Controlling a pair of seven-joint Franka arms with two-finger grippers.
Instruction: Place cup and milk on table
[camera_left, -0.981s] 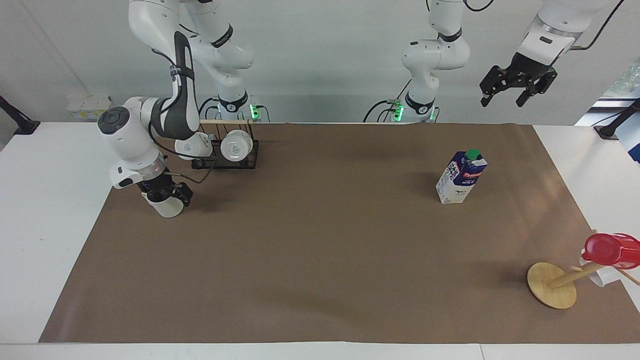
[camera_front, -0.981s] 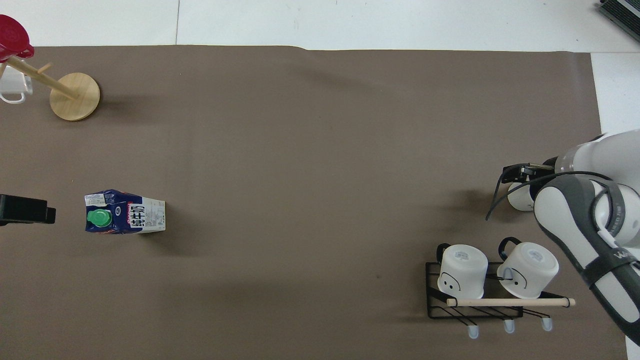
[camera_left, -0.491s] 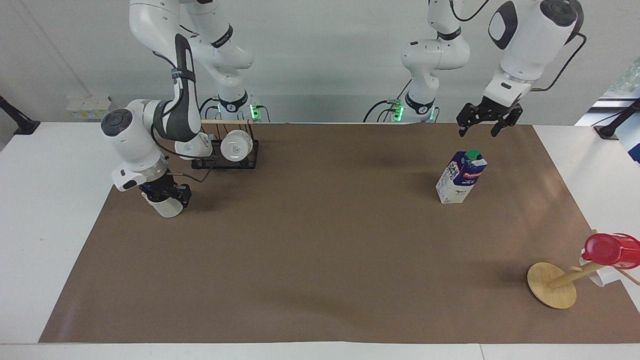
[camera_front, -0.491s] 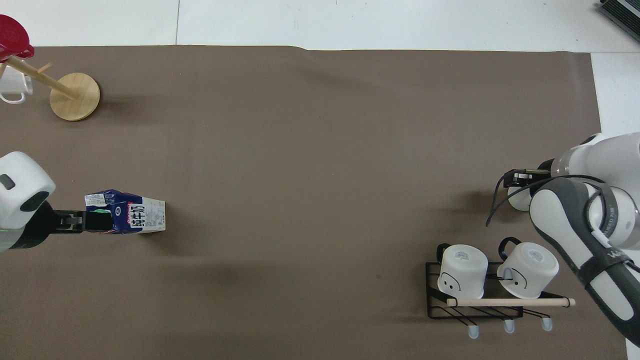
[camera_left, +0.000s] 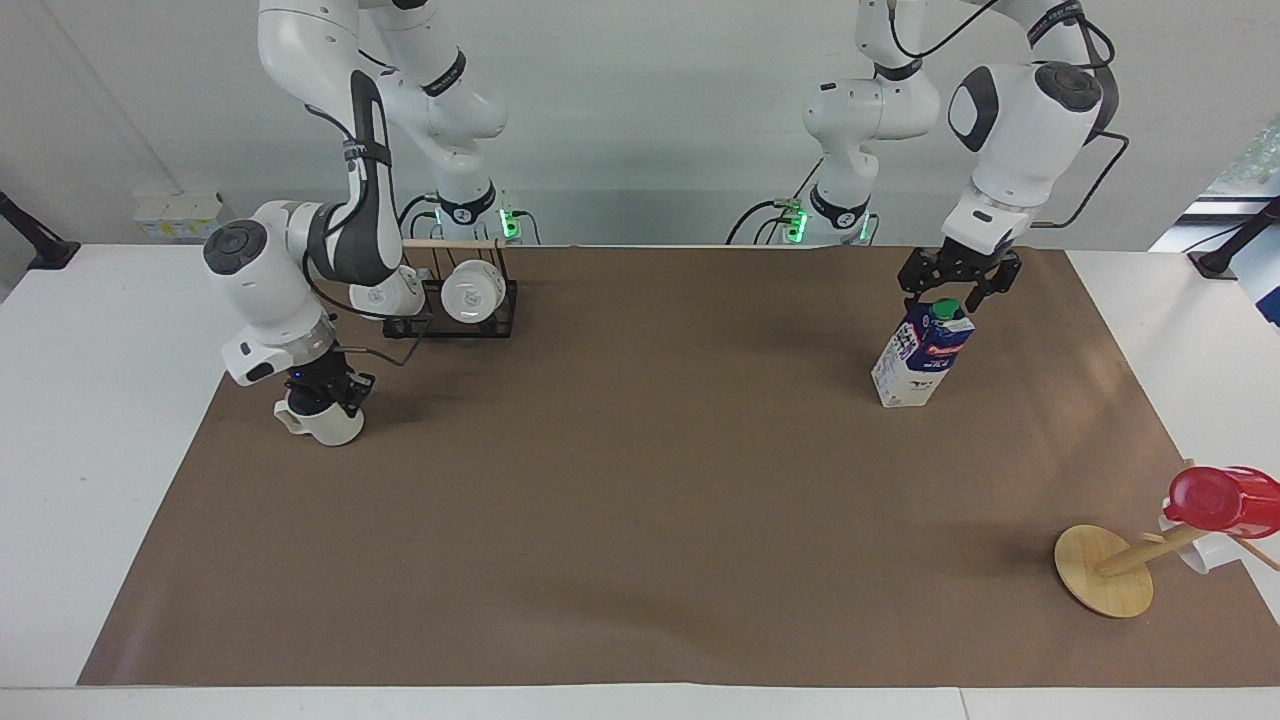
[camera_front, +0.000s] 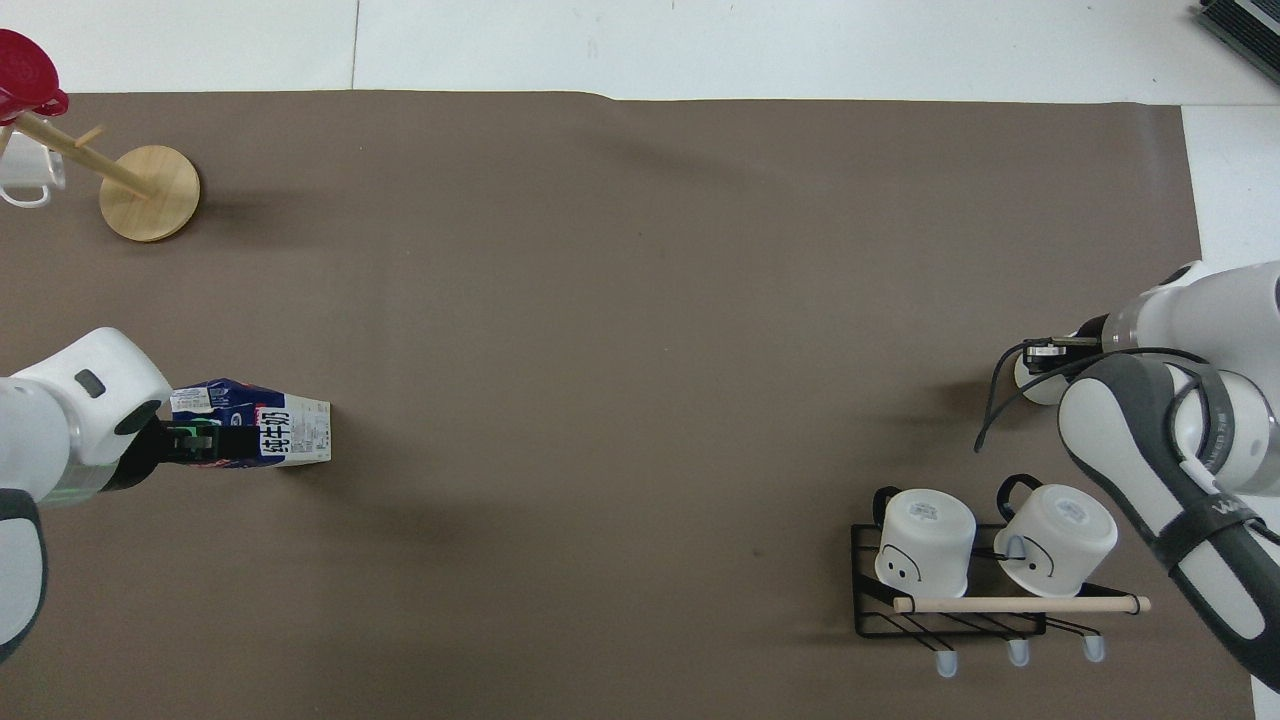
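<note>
The hard, breakable cup (camera_left: 327, 421) sits pinched at its rim in the right claw (camera_left: 327, 392), while the left claw (camera_left: 957, 295) hangs wide over the tall, tippy milk (camera_left: 921, 352), best held by its sides.

Plain pale wall (camera_left: 640, 110); possibly window (camera_left: 1245, 150) at edge; even light, soft shadows.

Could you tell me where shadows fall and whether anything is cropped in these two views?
Facing view: soft shadows beside the milk and under the wooden disc; the red cup is cropped. Overhead view: a soft shadow beside the milk, the red cup again cropped.
</note>
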